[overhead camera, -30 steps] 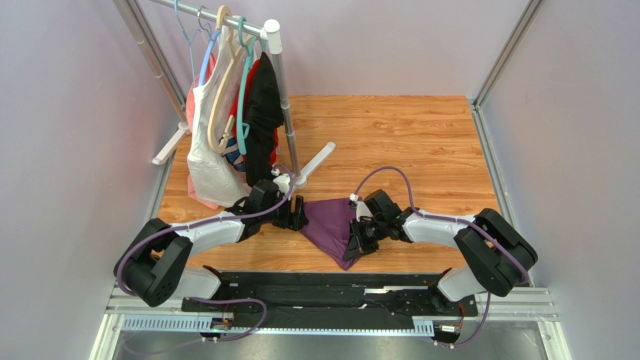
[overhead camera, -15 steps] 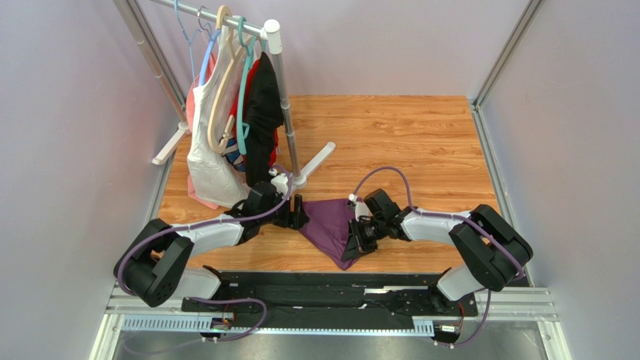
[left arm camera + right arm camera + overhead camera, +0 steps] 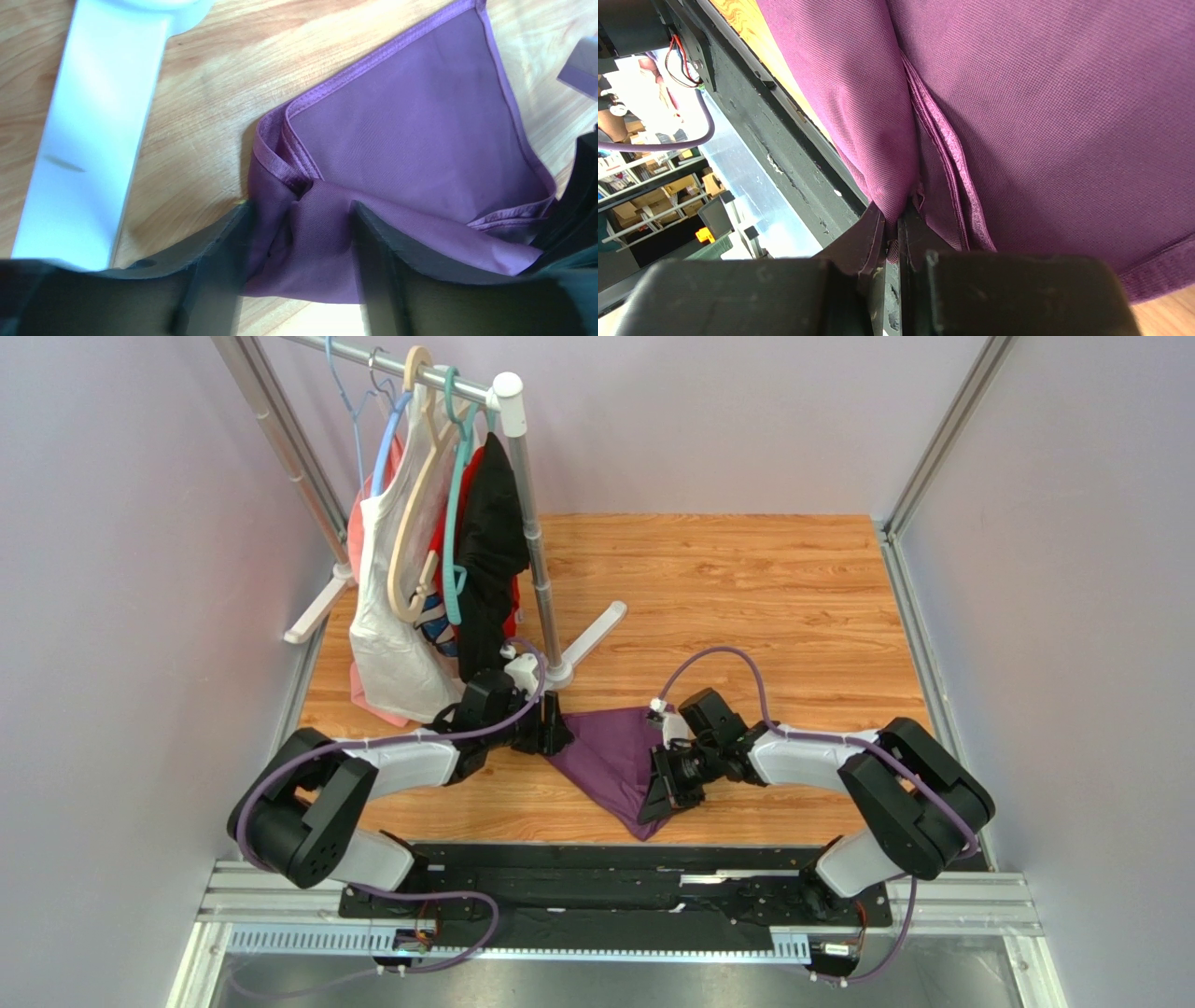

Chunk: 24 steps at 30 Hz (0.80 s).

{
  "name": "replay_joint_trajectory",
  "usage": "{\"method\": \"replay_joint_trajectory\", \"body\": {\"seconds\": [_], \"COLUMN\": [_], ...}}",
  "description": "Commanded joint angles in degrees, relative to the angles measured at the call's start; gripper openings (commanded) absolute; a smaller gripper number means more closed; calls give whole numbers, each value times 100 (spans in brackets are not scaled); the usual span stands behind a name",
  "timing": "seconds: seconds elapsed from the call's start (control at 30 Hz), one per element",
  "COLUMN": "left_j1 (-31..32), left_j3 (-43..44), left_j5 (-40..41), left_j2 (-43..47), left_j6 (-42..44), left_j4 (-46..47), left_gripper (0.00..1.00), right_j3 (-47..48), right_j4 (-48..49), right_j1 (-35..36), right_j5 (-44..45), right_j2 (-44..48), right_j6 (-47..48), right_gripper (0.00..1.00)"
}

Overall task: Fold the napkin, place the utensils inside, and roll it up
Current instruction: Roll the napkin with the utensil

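**Overhead view.** The napkin (image 3: 617, 756) lies on the wooden table (image 3: 758, 602) as a folded triangle, with its tip toward the arm bases. The left gripper (image 3: 551, 735) sits at the left corner. The right gripper (image 3: 671, 781) sits on the right sloping edge. The utensils are not visible in any view. Hazard: if the arms pull apart, the thin cloth may slide on the smooth wood and the fold may open.

**Left wrist view.** The jaws of the left gripper (image 3: 298, 231) stand partly open, astride a bunched corner of the napkin (image 3: 421, 133). Whether they press on it cannot be told. Beyond the jaws the cloth lies flat, with a stitched, slightly glossy hem (image 3: 372, 63) along its edge. Outside the left jaw lies the flat white rack foot (image 3: 91, 140). Hazard: closing on the bunch may catch only one layer, so that lifting lets the lower layer drop. It may also set a crease. A sideways move toward the rack foot risks a collision.

**Right wrist view.** The jaws of the right gripper (image 3: 896, 231) are nearly closed and pinch a narrow ridge of the napkin (image 3: 1053, 105). The weave is fine and ribbed, the fabric is thin, and it leaves the jaws in soft pleats. Left of the jaws runs the black base rail (image 3: 773, 133). Hazard: the grip holds little material, so a sharp pull may draw the slick cloth out of the jaws.
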State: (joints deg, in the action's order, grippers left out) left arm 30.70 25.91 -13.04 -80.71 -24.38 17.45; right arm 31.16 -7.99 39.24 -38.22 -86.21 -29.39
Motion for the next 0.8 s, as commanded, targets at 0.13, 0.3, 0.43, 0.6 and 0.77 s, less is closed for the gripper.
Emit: {"method": "replay_joint_trajectory", "body": {"seconds": [0.13, 0.3, 0.43, 0.6, 0.77], "left_j1": [-20, -20, -20, -20, -20], "left_j3": [178, 291, 406, 651, 810], "left_j5": [-428, -507, -507, -472, -507], "left_j2": [-314, -445, -525, -569, -665], "left_j6": [-23, -5, 47, 258, 469], "left_j4": [320, 145, -84, -593, -893], "left_gripper": [44, 18, 1, 0, 0], "right_j3": [-136, -92, 13, 443, 979], "right_j4": [-476, -651, -1107, -2188, -2970], "right_j1": [22, 13, 22, 31, 188], "right_j5": [904, 983, 1176, 1738, 2545], "right_j2": [-256, -107, 385, 1508, 2240], "right_j6": [407, 372, 363, 355, 390], "right_gripper": [1, 13, 37, 57, 70]}}
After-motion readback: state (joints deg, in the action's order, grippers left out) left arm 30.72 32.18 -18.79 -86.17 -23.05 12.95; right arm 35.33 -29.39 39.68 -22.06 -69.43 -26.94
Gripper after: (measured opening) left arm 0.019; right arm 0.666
